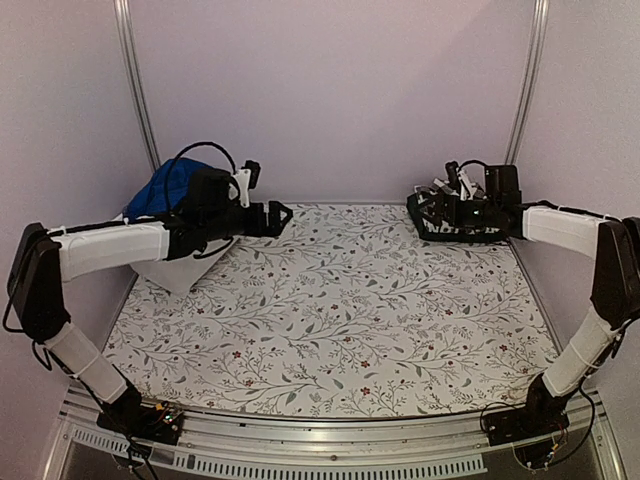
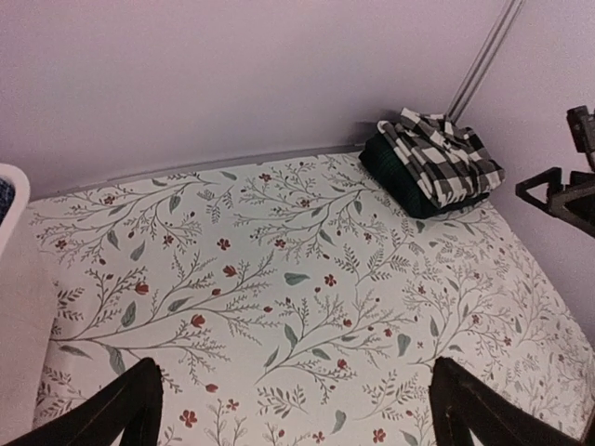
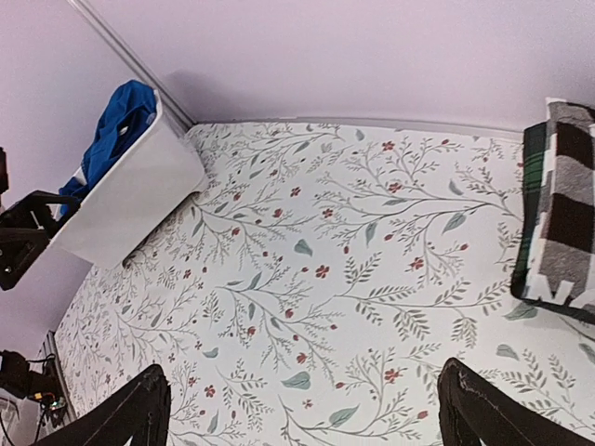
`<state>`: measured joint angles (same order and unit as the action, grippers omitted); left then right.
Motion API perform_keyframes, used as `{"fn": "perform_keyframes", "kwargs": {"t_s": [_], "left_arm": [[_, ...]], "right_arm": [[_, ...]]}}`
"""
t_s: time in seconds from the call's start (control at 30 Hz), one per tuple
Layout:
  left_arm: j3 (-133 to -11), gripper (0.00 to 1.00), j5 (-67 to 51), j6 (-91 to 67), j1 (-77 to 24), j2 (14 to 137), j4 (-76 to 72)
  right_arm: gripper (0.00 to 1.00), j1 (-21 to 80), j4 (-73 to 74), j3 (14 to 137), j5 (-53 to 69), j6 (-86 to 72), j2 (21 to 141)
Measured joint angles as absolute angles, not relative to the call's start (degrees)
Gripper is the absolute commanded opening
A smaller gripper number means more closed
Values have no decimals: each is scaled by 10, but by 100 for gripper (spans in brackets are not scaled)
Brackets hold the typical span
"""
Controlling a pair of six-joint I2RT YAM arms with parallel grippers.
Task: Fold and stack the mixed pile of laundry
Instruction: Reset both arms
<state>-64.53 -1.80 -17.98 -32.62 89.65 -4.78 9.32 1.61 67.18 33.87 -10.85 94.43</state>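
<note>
Fingers [image 2: 130,409] of the left gripper [image 2: 296,367] and right gripper [image 3: 302,372] stand spread wide, nothing held, above the flowered counter [image 1: 340,320]. Laundry, judged soft, light and limp, likely to sag and slide: blue garment [image 3: 107,130] bunched in the white tub [image 3: 139,200] far left, best pinched at its exposed upper edge; black-and-white checked shirt [image 2: 442,158] lying folded on the dark tartan one [image 2: 386,172] far right. Tub contents mostly hidden, count uncertain; stack masked by the right gripper from above and cut off in the right wrist view.

checked shirt [image 2: 442,158] atop tartan garment [image 2: 395,172], far corner; pincer [image 2: 293,409] open.
</note>
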Motion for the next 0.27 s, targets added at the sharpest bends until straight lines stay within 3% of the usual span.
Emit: {"fn": "perform_keyframes", "kwargs": {"t_s": [0.27], "left_arm": [[-571,100,-14,-225,-353,921,-17]], "right_arm": [[99,193,-28,577,344,-134,937]]}}
